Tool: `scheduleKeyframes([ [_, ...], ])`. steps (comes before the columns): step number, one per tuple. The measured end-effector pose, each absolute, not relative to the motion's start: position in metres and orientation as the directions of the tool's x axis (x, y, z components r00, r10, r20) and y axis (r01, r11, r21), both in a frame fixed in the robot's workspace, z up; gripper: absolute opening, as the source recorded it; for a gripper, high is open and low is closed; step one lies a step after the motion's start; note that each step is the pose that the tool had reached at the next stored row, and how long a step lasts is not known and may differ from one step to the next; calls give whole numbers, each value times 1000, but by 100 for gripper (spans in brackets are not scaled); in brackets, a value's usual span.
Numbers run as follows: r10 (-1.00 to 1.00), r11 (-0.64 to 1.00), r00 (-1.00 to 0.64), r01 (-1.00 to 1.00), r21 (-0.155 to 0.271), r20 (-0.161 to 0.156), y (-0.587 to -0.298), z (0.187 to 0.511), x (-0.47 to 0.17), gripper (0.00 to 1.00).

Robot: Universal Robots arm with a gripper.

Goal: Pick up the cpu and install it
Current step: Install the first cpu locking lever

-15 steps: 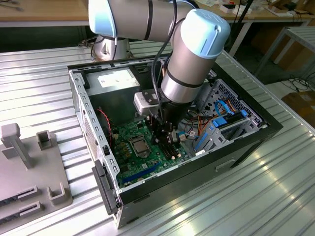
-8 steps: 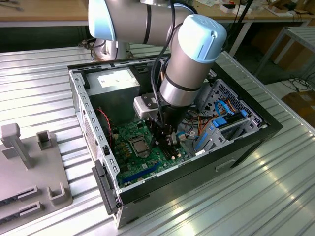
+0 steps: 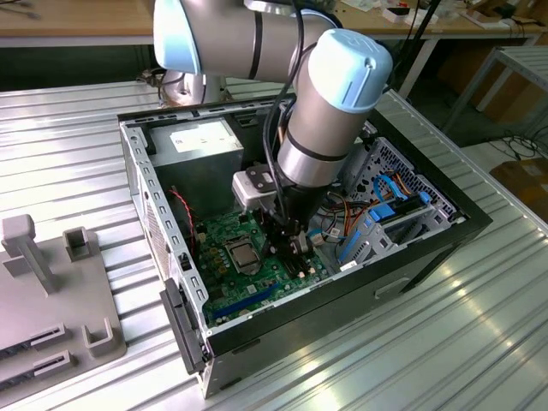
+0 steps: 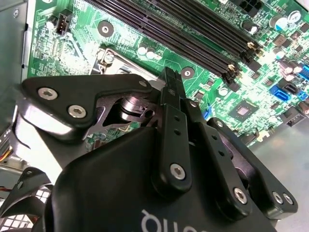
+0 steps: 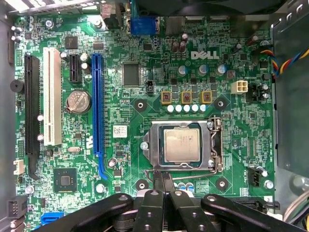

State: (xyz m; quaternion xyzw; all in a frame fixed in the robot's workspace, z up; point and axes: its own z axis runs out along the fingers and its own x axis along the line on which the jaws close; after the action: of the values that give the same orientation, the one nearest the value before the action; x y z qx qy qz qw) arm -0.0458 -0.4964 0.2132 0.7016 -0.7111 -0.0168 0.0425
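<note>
The cpu [image 5: 181,144] looks like matt brushed metal; the gripper [image 5: 162,180] is matt black, probably plastic; the table [image 3: 60,163] is ribbed shiny metal.

Arm [image 3: 325,111] reaching steeply down into open computer case [image 3: 428,248], wrist near vertical. Gripper [image 5: 162,180] low over green motherboard [image 5: 120,145], fingertips pressed together, nothing between them.

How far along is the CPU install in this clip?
Looks largely done: the cpu already lies flat inside the silver-framed socket on the green motherboard, seen in the first wrist view. In hand: nothing visible; the gripper sits just beside the socket's edge with its fingers together. Left: the pictures do not settle whether the socket's retention frame is latched.
</note>
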Motion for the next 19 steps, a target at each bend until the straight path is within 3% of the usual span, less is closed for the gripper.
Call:
scheduleKeyframes([
  [19,-997,-57,61,-995,82,52,-496,197,-38,11],
])
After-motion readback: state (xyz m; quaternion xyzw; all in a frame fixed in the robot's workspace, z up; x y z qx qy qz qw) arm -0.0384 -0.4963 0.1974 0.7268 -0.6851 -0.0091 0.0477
